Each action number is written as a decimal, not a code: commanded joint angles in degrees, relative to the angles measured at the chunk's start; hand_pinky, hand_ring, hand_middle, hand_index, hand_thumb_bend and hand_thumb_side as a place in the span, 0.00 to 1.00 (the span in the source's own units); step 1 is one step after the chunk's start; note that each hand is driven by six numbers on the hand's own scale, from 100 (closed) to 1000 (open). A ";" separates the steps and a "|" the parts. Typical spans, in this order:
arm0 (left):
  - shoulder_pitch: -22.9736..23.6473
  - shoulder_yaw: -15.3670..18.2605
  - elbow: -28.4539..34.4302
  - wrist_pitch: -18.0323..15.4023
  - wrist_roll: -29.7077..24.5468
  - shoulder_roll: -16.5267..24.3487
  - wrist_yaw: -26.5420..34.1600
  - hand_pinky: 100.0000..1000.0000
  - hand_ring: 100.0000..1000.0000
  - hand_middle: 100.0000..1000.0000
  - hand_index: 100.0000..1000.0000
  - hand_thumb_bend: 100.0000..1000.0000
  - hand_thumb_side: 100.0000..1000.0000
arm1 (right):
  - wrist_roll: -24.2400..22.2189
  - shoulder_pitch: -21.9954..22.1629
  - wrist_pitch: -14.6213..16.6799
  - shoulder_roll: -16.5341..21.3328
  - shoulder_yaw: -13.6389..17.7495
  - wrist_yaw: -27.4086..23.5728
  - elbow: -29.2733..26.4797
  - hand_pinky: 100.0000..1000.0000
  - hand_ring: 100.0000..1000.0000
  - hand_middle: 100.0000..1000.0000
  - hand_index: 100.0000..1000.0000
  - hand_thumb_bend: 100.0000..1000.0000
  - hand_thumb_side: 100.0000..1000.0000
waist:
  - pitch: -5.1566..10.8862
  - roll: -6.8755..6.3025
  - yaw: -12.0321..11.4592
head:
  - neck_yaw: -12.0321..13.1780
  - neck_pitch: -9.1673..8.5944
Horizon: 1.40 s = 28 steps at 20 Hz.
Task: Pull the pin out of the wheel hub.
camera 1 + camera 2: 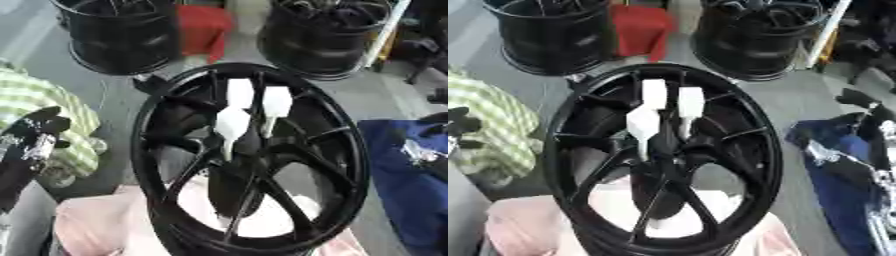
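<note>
Nothing's grabbed yet: three white flat-headed plastic pins [234,122] sit stuck in the middle of the big black spoked alloy wheel hub [249,160], the left hand [35,135] idles off its left rim, fingers unreadable, so reaching in comes next.

Three black wheel hubs [249,160], three white pins [232,125]

The wheel hub [249,160] runs off the bottom edge, its lower rim cut away. The white pins [233,125] blur where they enter the centre, so their seating cannot be told. The left hand [35,137] is smeared, its fingers unreadable
</note>
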State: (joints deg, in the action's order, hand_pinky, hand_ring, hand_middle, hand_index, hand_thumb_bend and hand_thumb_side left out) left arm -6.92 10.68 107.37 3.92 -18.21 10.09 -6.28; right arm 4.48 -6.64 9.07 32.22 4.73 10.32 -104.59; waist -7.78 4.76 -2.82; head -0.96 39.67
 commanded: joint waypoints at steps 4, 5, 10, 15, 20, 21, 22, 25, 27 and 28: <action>0.04 -0.40 0.71 -0.38 -0.39 1.32 0.23 0.68 0.80 0.68 0.85 0.00 0.55 | -7.49 -5.09 0.06 16.89 -2.81 -2.43 -1.70 0.48 0.58 0.75 0.88 0.43 0.16 | 1.34 -0.18 0.09 | 0.56 -0.05; 0.13 -0.46 0.61 -0.45 -0.43 1.38 0.21 0.68 0.80 0.68 0.85 0.00 0.55 | -9.10 -6.58 0.20 19.63 -3.67 -2.89 -1.97 0.49 0.59 0.76 0.88 0.40 0.17 | 1.44 -0.17 0.09 | 0.52 -0.02; 0.17 -0.92 0.33 -0.82 -0.89 1.77 0.17 0.68 0.80 0.68 0.85 0.00 0.55 | -17.90 -13.68 0.93 29.36 -7.49 -5.34 -3.11 0.56 0.64 0.78 0.91 0.26 0.17 | 1.74 0.08 -0.08 | 0.10 -0.01; 0.23 -1.39 0.21 -0.86 -1.49 2.21 -0.02 0.68 0.80 0.68 0.85 0.00 0.55 | -30.21 -22.86 1.01 31.69 -13.36 -5.55 -0.79 0.64 0.70 0.80 0.93 0.17 0.16 | 1.82 0.97 -0.86 | -0.57 0.10; 0.29 -1.77 0.20 -0.84 -2.14 2.63 -0.23 0.68 0.80 0.68 0.85 0.00 0.55 | -42.02 -33.47 1.22 26.74 -18.80 -3.85 7.12 0.66 0.72 0.81 0.93 0.15 0.17 | 1.74 1.72 -1.31 | -0.96 0.20; 0.30 -1.79 0.21 -0.81 -2.20 2.66 -0.25 0.68 0.80 0.68 0.85 0.00 0.55 | -43.49 -35.39 1.44 25.43 -19.61 -3.17 9.12 0.67 0.73 0.82 0.93 0.15 0.18 | 1.72 1.83 -1.36 | -1.05 0.24; 0.33 -1.78 0.23 -0.79 -2.23 2.68 -0.27 0.68 0.80 0.68 0.85 0.00 0.55 | -44.50 -36.77 1.83 24.46 -20.15 -2.57 10.80 0.67 0.73 0.82 0.93 0.15 0.18 | 1.72 1.88 -1.35 | -1.05 0.27; 0.31 -1.97 0.28 -0.72 -2.49 2.65 -0.28 0.68 0.80 0.68 0.85 0.00 0.55 | -47.12 -40.77 2.36 20.65 -21.87 0.33 16.48 0.70 0.76 0.84 0.95 0.15 0.15 | 1.70 2.11 -1.67 | -1.34 0.38; 0.28 -2.09 0.34 -0.65 -2.76 2.54 -0.29 0.68 0.80 0.68 0.85 0.00 0.55 | -49.43 -44.57 3.19 16.23 -22.99 4.68 23.09 0.72 0.78 0.85 0.95 0.14 0.18 | 1.67 2.15 -1.88 | -1.29 0.33; 0.28 -2.11 0.35 -0.64 -2.83 2.53 -0.32 0.68 0.80 0.68 0.85 0.00 0.55 | -49.92 -45.91 3.91 14.53 -23.08 6.61 25.85 0.72 0.78 0.85 0.95 0.14 0.19 | 1.66 2.15 -1.95 | -1.28 0.31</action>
State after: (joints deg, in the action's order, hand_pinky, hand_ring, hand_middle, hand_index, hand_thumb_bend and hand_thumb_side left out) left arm -6.35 8.71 106.82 3.36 -20.75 11.68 -6.53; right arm -44.32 -51.27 12.47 47.44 -18.50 14.63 -81.84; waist -7.04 7.28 -4.84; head -2.12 39.75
